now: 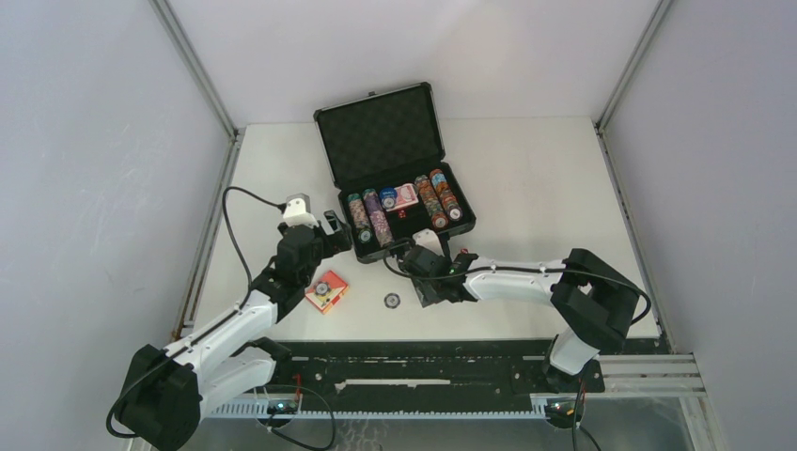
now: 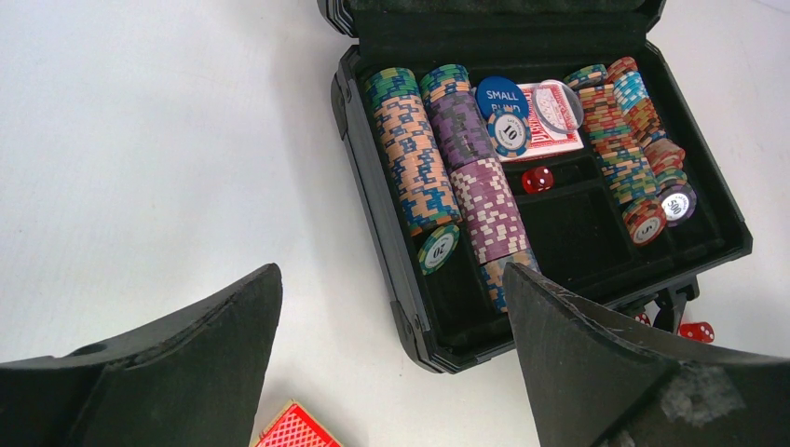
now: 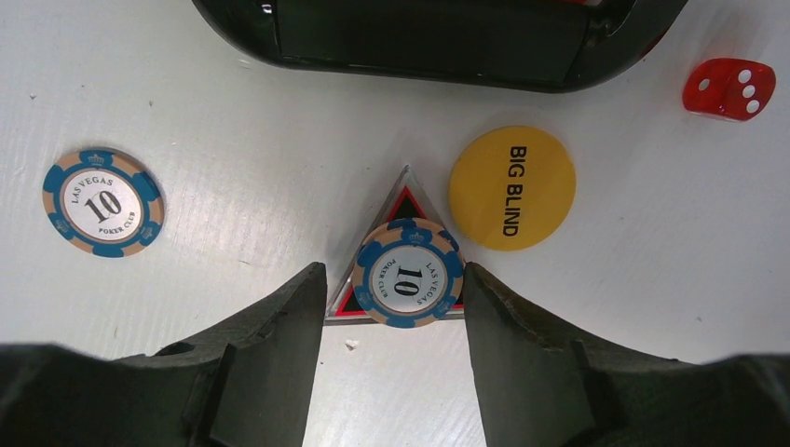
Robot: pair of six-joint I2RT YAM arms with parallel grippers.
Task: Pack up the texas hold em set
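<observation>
The work surface is a white table, matte and evenly lit, with only soft, short shadows. Three plain pale grey panels enclose it: a back wall, a left wall and a right wall. Slanted aluminium posts – one at the left rear corner, one at the right rear corner – mark the panel joints. A black strip runs along the near table edge, meeting a silver slotted rail at the right.

case black | chip blue-tan edged | button yellow | die red, white pips
</observation>
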